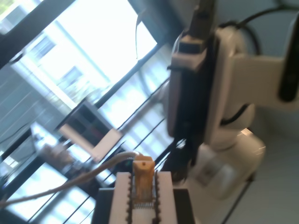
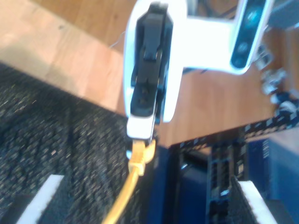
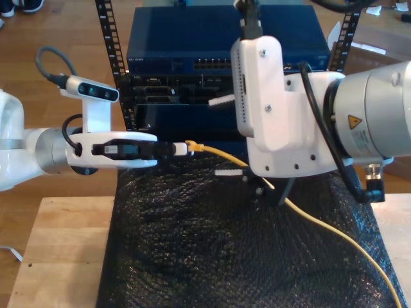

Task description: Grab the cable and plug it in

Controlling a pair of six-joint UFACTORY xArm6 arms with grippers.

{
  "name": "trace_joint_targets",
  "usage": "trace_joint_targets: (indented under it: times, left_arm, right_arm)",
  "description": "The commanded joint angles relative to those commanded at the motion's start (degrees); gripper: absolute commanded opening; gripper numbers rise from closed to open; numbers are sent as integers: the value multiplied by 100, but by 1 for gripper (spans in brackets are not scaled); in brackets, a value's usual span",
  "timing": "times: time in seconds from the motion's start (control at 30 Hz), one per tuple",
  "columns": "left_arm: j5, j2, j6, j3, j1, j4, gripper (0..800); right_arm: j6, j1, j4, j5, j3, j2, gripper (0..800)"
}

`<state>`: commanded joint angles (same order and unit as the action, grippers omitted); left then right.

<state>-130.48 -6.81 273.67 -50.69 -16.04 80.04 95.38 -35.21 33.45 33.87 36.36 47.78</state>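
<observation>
A black bubbly mat (image 3: 212, 250) covers the middle of a wooden counter (image 3: 61, 256); bare wood shows on both sides of it in the exterior view. Behind the mat stands a dark blue rack unit (image 3: 180, 38) with a row of small ports (image 3: 215, 64) on its front face. Black perforated rails (image 3: 110, 38) rise at each side of the unit. Beyond them is a wooden floor (image 3: 58, 25). In the first wrist view, bright windows (image 1: 88, 51) with dark frames are seen, rather blurred.
</observation>
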Motion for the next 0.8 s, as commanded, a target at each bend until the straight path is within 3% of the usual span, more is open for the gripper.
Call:
trace_joint_targets:
  times: [0.37, 0.63, 0.8]
  left_arm:
    - [-352, -9, 0, -53, 18, 132, 29]
    - [-413, -9, -9, -44, 26, 132, 28]
    - [-422, -9, -9, -35, 44, 132, 28]
  right_arm:
    - [97, -167, 9, -193, 9, 26, 751]
    - [97, -167, 273, -220, 0, 0, 667]
    - [114, -176, 387, -229, -105, 0, 568]
